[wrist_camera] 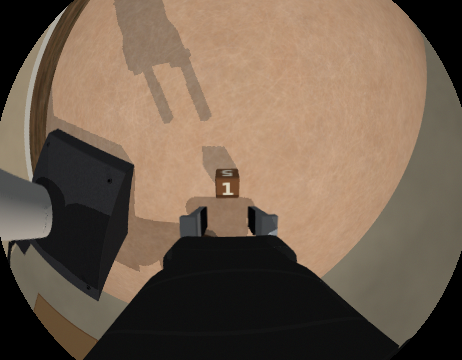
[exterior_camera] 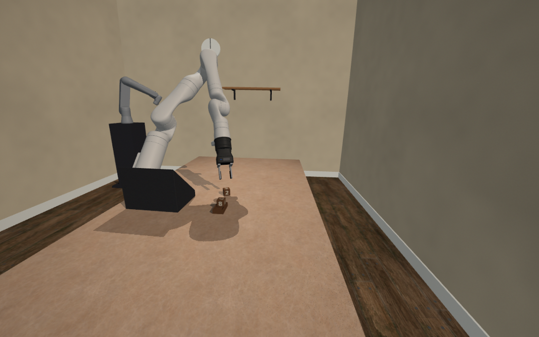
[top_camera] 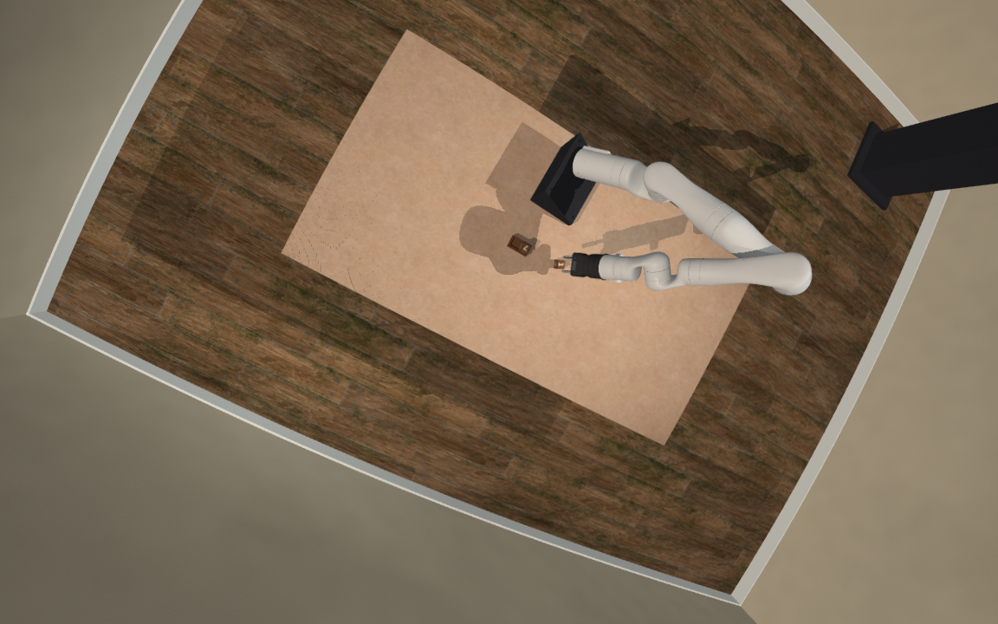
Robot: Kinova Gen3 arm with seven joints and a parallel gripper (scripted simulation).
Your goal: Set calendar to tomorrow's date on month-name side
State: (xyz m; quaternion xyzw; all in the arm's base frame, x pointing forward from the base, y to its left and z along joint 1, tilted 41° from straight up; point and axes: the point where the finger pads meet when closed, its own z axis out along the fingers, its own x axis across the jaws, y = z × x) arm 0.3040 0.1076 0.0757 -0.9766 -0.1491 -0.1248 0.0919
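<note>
A small dark brown tray (top_camera: pixel 514 243) (exterior_camera: pixel 218 210) lies flat on the tan table top. One brown cube (exterior_camera: pixel 220 203) stands in it and shows an 8 towards the exterior camera. A second brown cube (top_camera: pixel 558 263) (exterior_camera: pixel 226 191) (wrist_camera: pixel 227 183) stands on the table just behind the tray, apart from it. It shows a 2 in the exterior view and a 1 in the wrist view. My gripper (top_camera: pixel 564 264) (exterior_camera: pixel 224 176) (wrist_camera: pixel 227 216) is open and empty. It points down and hangs a short way above the loose cube.
The arm's black base block (top_camera: pixel 560 182) (exterior_camera: pixel 154 192) (wrist_camera: pixel 85 200) stands on the table left of the tray. A second black stand (top_camera: pixel 952 151) (exterior_camera: pixel 127 138) is behind it by the wall. A wooden shelf (exterior_camera: pixel 251 88) hangs on the back wall.
</note>
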